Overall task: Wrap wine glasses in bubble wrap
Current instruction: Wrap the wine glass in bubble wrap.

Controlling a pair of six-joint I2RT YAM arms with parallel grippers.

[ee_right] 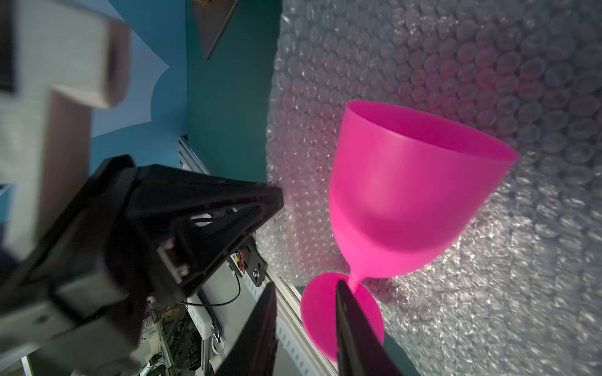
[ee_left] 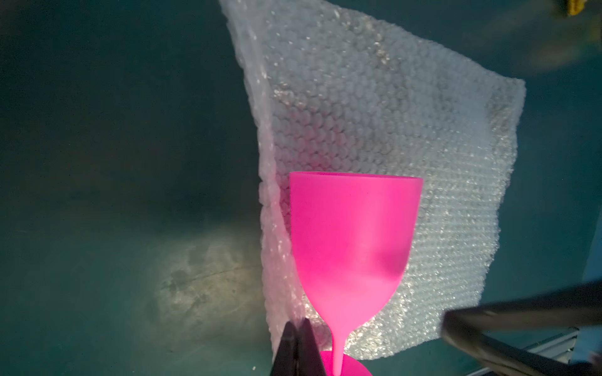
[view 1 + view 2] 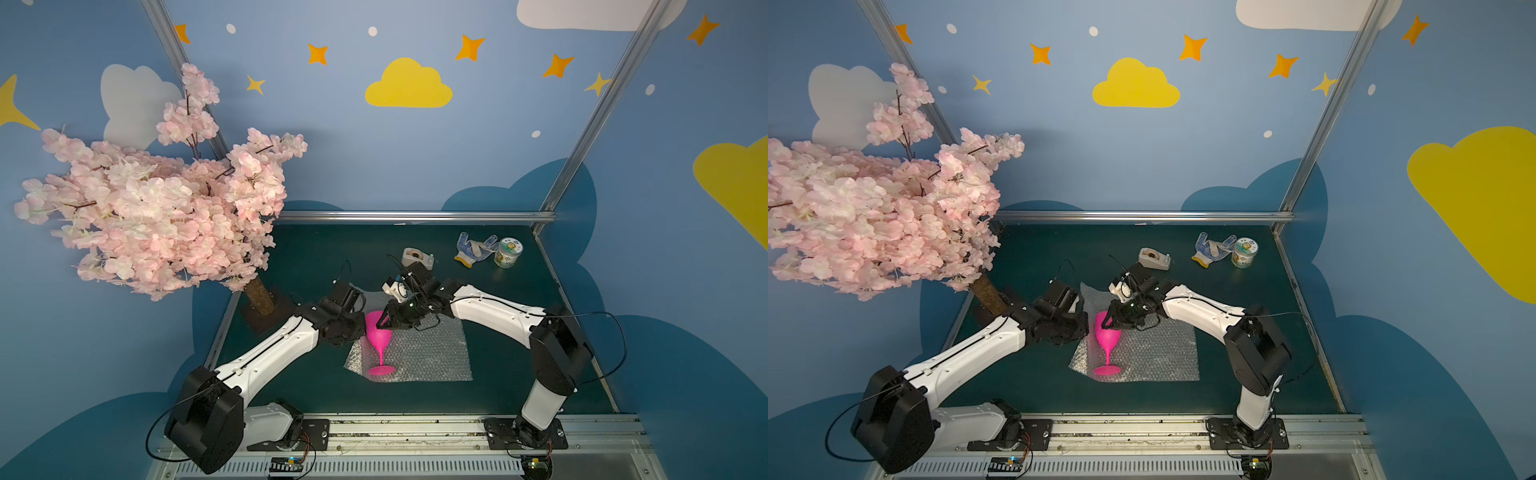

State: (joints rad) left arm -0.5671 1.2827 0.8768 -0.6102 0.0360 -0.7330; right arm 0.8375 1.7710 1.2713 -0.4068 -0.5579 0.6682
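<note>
One slow roll now. Keep the pink goblet (image 3: 379, 332) lying on the bubble wrap (image 3: 428, 353), foot nearest. Pull the edge pinched in the left gripper (image 2: 298, 332) over the bowl. Lift the right gripper (image 1: 306, 286), parted and empty, clear.

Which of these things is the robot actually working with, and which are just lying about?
Part of the job: hot-pink plastic goblet; square clear bubble-wrap sheet under it.

Just lying about: beige tape dispenser; blue-dotted white work glove; short green-and-white printed can; pink artificial blossom tree.
</note>
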